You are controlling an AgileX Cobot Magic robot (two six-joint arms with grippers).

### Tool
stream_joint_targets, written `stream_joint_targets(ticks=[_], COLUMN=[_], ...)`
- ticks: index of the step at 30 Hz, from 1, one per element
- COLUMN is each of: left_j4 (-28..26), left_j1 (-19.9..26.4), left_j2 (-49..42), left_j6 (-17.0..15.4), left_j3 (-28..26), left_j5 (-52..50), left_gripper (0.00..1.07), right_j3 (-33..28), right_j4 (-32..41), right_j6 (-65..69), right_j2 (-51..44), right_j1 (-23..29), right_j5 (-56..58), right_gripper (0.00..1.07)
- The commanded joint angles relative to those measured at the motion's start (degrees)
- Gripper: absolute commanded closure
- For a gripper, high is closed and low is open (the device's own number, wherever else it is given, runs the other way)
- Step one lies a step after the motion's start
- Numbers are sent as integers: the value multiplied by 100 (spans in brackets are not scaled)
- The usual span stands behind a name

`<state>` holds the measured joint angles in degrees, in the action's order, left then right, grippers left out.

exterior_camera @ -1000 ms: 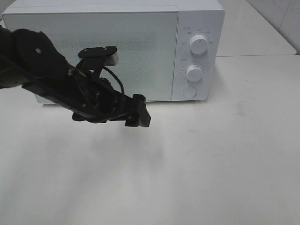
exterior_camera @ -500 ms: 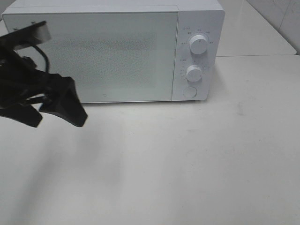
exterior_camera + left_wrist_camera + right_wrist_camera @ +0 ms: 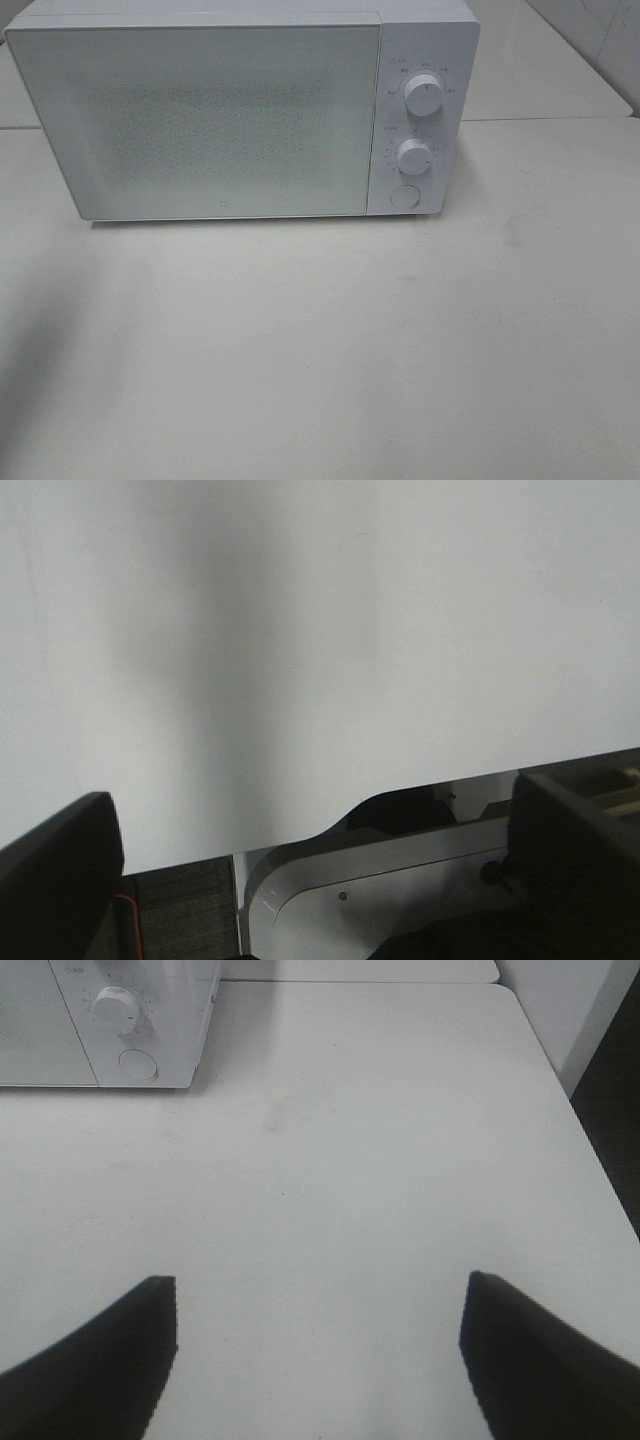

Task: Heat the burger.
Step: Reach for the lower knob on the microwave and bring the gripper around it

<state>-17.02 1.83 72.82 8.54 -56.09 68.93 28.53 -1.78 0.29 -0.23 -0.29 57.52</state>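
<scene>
White microwave (image 3: 220, 120), shut, sits upper left; no burger shows. Empty, the left fingers (image 3: 55, 880) and right fingers (image 3: 95, 1360) gape wide. Likely soft and light, the burger wants a gentle bun-side hold.

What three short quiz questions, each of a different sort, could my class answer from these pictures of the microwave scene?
1. Multiple choice: how many round knobs does the microwave carry above its round button? A) one B) two C) three
2. True or false: the microwave stands open.
3. Fill in the missing word: in the right wrist view, the right gripper is ____, with nothing between its fingers.

Key: 1 B; 2 false; 3 open.
</scene>
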Motion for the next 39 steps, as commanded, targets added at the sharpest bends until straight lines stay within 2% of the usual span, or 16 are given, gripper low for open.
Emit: stream_joint_targets(ticks=[1, 4, 6, 12, 15, 17, 24, 26, 39], left_j4=[6, 86, 189, 309, 395, 441, 470, 487, 533], left_j1=[246, 344, 344, 338, 338, 338, 338, 338, 304], left_j2=[-212, -527, -1049, -1644, -2108, -2750, -3615, -4263, -5804], left_j6=[-74, -74, -74, -74, -74, -74, -69, -69, -86], left_j3=[160, 441, 871, 1243, 1467, 1793, 2189, 2521, 2647], left_j5=[258, 344, 350, 298, 138, -178, -533, -739, -733], left_gripper=[6, 6, 6, 6, 6, 6, 6, 6, 6], right_j3=[-11, -11, -11, -11, -11, -11, -11, -11, -11], right_j4=[-6, -6, -6, -6, -6, -6, -6, -6, -6], right_j6=[46, 46, 46, 46, 46, 46, 46, 46, 46], right_j2=[-155, -155, -155, -155, -155, -155, -155, -155, -155], right_j1=[-17, -17, -17, -17, -17, -17, -17, -17, -17], right_j5=[-40, -40, -40, -40, -40, -40, -40, -40, -40], right_gripper=[31, 31, 31, 31, 31, 31, 31, 31, 31])
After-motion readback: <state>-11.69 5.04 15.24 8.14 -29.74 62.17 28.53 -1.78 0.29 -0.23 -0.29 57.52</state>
